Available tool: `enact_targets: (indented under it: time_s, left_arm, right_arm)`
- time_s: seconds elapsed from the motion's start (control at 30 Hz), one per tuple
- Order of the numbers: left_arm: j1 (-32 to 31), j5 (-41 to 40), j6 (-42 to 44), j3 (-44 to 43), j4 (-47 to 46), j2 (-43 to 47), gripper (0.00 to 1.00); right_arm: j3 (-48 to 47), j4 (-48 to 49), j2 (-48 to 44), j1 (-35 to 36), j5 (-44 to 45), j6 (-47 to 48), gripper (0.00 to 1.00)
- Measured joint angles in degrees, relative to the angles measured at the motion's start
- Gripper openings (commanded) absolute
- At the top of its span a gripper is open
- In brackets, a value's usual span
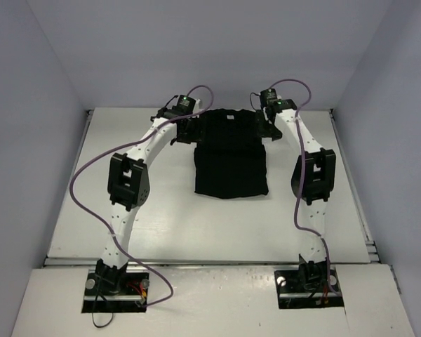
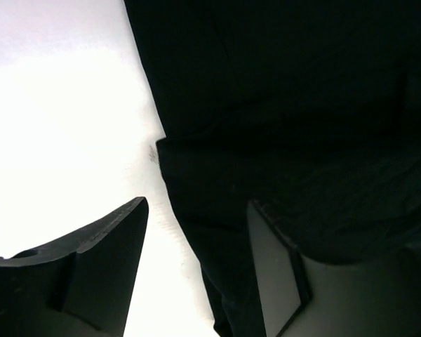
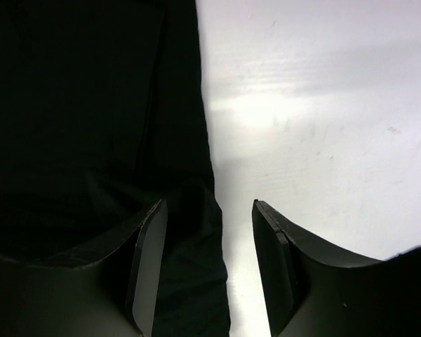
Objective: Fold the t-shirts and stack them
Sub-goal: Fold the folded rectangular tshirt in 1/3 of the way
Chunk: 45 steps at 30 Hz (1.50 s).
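Observation:
The black t-shirt (image 1: 230, 154) lies folded into a long rectangle on the white table (image 1: 161, 210), towards the far side. My left gripper (image 1: 189, 130) is at its far left corner and my right gripper (image 1: 270, 128) at its far right corner. In the left wrist view the left gripper (image 2: 196, 203) is open, and the t-shirt (image 2: 302, 105) edge runs between its fingers, which do not pinch it. In the right wrist view the right gripper (image 3: 209, 203) is open too, straddling the edge of the t-shirt (image 3: 91, 105) over bare table (image 3: 323, 105). No print shows.
Grey walls close in the table on the left, right and far side. Purple cables loop off both arms. White table (image 2: 56, 105) shows to the left of the shirt's edge, and a wide strip lies between the shirt's near hem and the arm bases.

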State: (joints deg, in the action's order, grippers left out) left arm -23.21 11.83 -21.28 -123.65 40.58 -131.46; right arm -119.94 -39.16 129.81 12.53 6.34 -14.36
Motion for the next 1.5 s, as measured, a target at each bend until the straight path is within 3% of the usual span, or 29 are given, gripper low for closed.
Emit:
enact_targets:
  time_s: [0.2,0.5,0.73,0.93,1.33,1.4,1.5]
  left_arm:
    - [0.28,-1.18,1.35,3.35,-0.79,6.74,0.57]
    - [-3.46,0.55,-1.38,34.79,-4.74,30.49,0.55]
    - [-4.01,4.55,-4.96,51.01,-10.78,33.19,0.50]
    - [-4.00,6.21,-6.04,54.20,-15.67,32.68,0.49]
    - [-4.60,8.61,-6.62,56.74,-24.46,31.09,0.48]
    - [-4.68,8.70,-6.62,56.71,-25.09,29.53,0.43]
    - [-4.71,8.72,-6.69,56.68,-25.52,27.19,0.20]
  right_arm:
    - [3.03,0.56,-5.41,-2.77,-2.22,0.94,0.48]
    - [30.57,3.18,-27.82,-3.76,-8.42,0.61,0.42]
    - [49.32,8.60,-37.41,-3.45,-12.89,-1.60,0.35]
    - [58.38,12.86,-38.35,-3.45,-15.93,-2.95,0.36]
    - [63.02,20.72,-39.21,-3.49,-18.87,-3.59,0.41]
    - [63.34,21.77,-39.07,-3.49,-19.60,-3.59,0.40]
    - [63.83,23.60,-38.45,-3.49,-20.62,-3.66,0.34]
